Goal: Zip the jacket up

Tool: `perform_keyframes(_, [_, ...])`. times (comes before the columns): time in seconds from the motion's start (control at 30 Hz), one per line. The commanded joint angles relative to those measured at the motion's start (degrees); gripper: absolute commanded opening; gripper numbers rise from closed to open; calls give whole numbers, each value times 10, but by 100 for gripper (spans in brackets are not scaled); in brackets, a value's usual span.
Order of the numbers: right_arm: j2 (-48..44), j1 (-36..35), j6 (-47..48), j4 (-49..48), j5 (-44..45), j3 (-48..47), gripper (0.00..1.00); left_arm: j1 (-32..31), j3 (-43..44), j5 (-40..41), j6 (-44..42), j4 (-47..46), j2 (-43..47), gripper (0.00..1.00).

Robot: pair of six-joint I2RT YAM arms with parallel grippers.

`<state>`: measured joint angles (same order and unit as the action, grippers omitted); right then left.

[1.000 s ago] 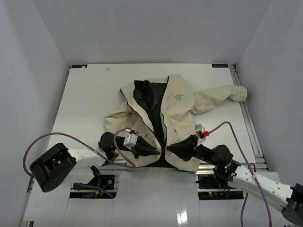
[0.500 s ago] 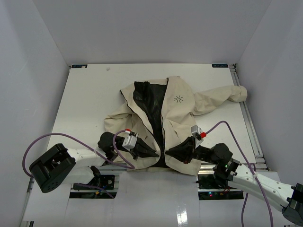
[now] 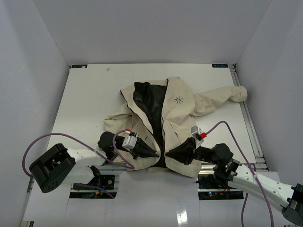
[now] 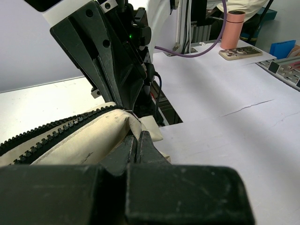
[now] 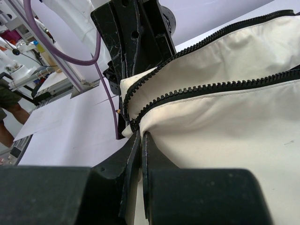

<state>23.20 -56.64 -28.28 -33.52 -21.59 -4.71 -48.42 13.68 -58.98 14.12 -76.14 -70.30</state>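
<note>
As left pincer [image 3: 155, 152] and right pincer [image 3: 170, 152] clench the jacket's [image 3: 180, 118] near hem, its zipper halves [image 5: 211, 87] lie close. You join them next.

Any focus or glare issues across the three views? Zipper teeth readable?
Top external: even, soft light, jacket sharp, one glare streak on the white surface at the bottom edge. Left wrist: left claw body a dark blur up close, zipper teeth readable. Right wrist: right claw likewise soft and dark, teeth crisp, background hazy.
</note>
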Motion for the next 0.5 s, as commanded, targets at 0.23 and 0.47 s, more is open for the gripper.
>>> perform_keyframes(0.23, [-8, 0, -17, -48, -20, 9, 8, 4, 17, -10, -13, -45, -5, 0])
perform_keyframes(0.47, [0, 0, -24, -62, -26, 10, 8, 3, 17, -7, -24, -46, -18, 0])
